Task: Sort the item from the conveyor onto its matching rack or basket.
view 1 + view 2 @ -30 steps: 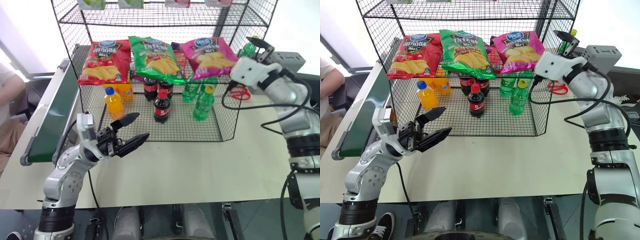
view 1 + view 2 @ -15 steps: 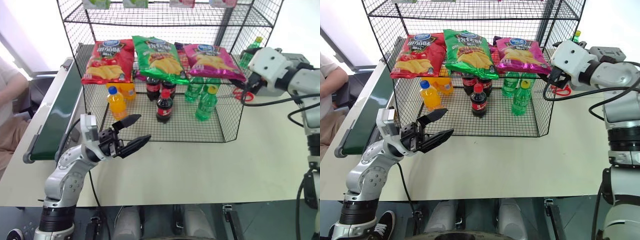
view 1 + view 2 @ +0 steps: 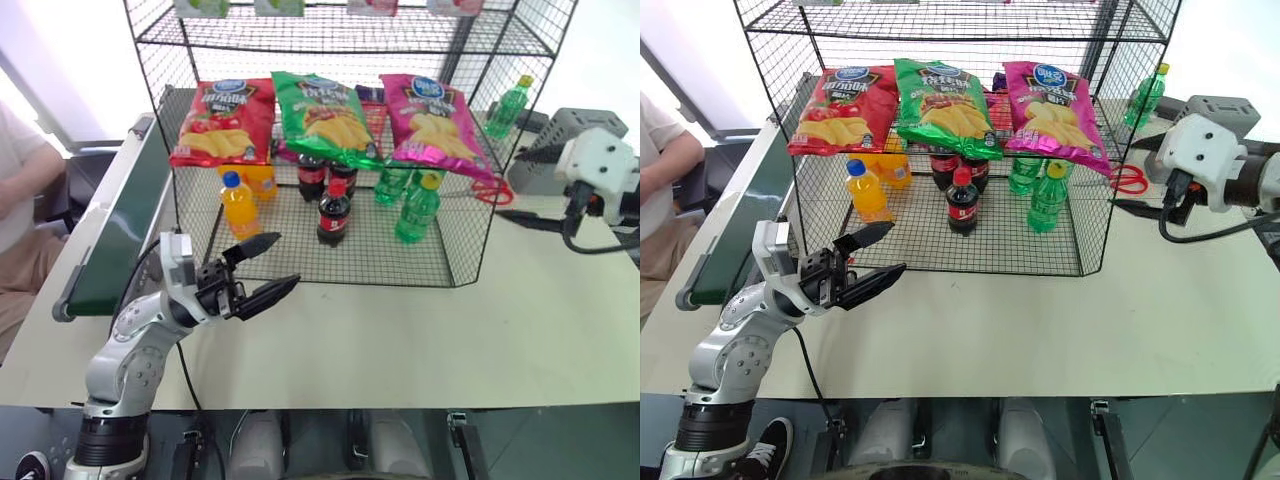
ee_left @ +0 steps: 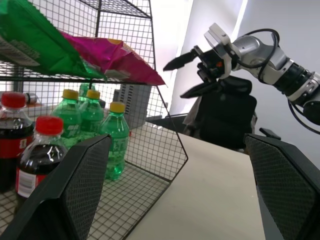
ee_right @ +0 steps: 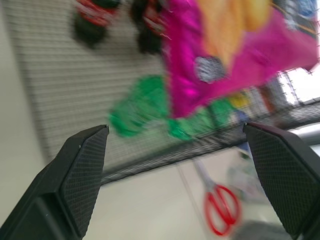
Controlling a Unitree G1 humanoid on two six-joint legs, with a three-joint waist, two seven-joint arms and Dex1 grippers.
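The item, a magenta-pink chip bag (image 3: 435, 125), lies on the middle tier of the black wire rack (image 3: 480, 235), at its right end beside a green bag. Its lower corner hangs over the tier's front edge. My right gripper (image 3: 1122, 177) hovers to the right of the rack, open and empty, fingers pointing at the rack's side; the right wrist view looks at the pink bag (image 5: 225, 55) from above. My left gripper (image 3: 288, 260) is open and empty above the table in front of the rack's left half. The dark-green conveyor (image 3: 120, 230) runs along the left with no item on the part I see.
A red bag (image 3: 222, 120) and a green bag (image 3: 325, 115) share the tier. Orange (image 3: 240, 205), cola (image 3: 333, 212) and green bottles (image 3: 415, 210) stand below. Red scissors (image 3: 495, 190), a green bottle (image 3: 508, 105) and a grey box (image 3: 560, 130) lie right of the rack. A person (image 3: 20, 200) sits far left.
My right gripper has pulled back to the right, away from the rack, with nothing in it. The pink bag stays on the tier. The left arm has kept still.
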